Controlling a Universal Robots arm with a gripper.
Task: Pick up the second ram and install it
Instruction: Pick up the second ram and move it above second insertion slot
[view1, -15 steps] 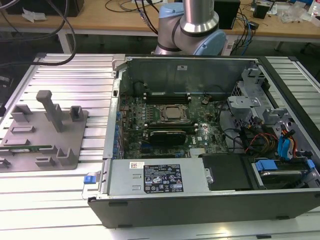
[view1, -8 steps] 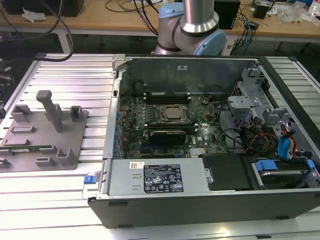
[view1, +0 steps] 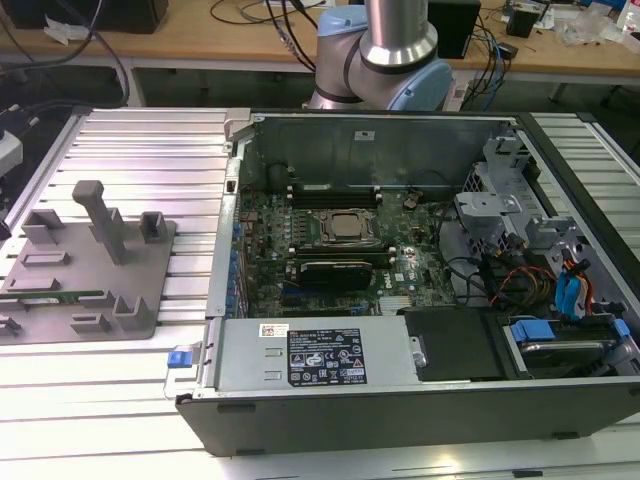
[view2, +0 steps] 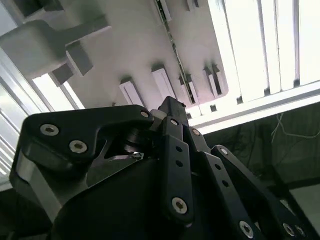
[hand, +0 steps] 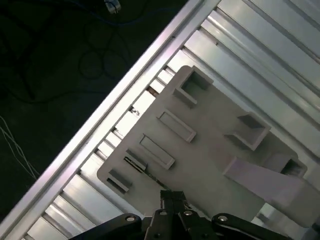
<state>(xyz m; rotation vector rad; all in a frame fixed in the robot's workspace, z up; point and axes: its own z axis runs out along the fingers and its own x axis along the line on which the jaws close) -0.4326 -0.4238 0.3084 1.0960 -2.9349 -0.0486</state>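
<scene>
End effector (hand: 172, 195), fingers seemingly closed on nothing, hangs above grey fixture tray (hand: 210, 145); second ram (view1: 62, 295) stands upright in it, near one edge.

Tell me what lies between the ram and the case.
In the exterior view: the grey tray that the ram stands on, with a small raised block, then bare table slats up to the case.

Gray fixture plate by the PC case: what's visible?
The gray fixture plate, apparently matte plastic, lies flat on the ribbed metal table, to the exterior view's left of the open computer case. It has a tall post, raised blocks and rectangular slots; the second ram, thin and green, stands in one.
</scene>
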